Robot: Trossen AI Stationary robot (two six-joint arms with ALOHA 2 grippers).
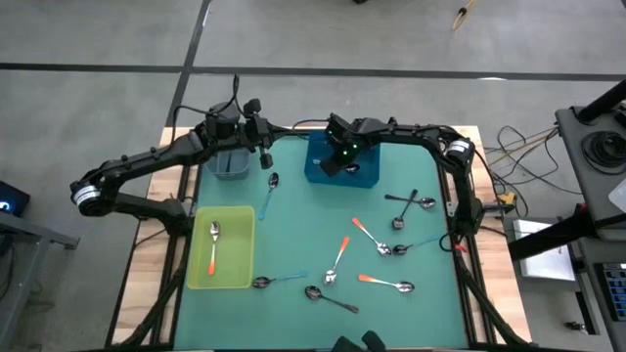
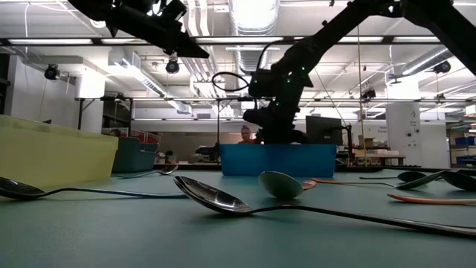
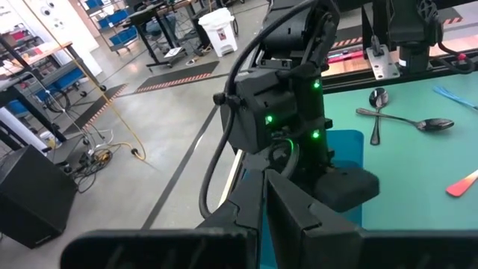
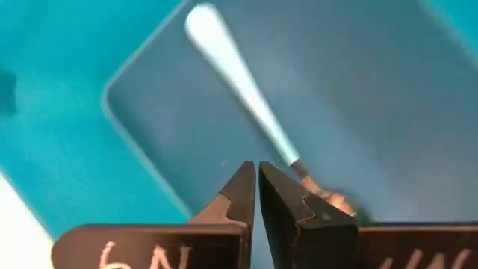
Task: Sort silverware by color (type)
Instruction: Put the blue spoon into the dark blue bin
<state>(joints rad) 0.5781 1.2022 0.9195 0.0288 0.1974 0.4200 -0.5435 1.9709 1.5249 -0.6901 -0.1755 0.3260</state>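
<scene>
right now my right pincer [image 1: 335,164] hangs over the blue bin [image 1: 364,178], its fingers [image 4: 240,196] pressed together with nothing between them. inside that bin, just past my fingertips, lies a light blue spoon [image 4: 246,93], handle flat on the bin floor, its metal end partly hidden behind one finger.

my left pincer [image 1: 266,156] is shut too and carries nothing; it sits left of the blue bin, beside the grey bin [image 1: 229,162]. just below it, left of the blue bin, a blue-handled spoon [image 1: 271,183] lies on the green mat [image 1: 293,235].

further left and nearer the front edge than the blue bin stands the yellow tray [image 1: 235,269], with one orange spoon [image 1: 214,246] lying in it.

a dark spoon lies in the grey bin; everything else is loose on the mat, all nearer the front than the blue bin. two dark spoons cross to its right [image 1: 411,202]. below them lie an orange spoon [image 1: 370,238] and a blue-handled spoon [image 1: 419,243], their bowls close together. another orange spoon [image 1: 337,260] lies nearly straight below the bin, and one more [image 1: 385,283] just right of that. near the front edge are a blue-handled spoon [image 1: 278,281] beside the yellow tray, and a dark spoon [image 1: 329,297] right of it.
</scene>
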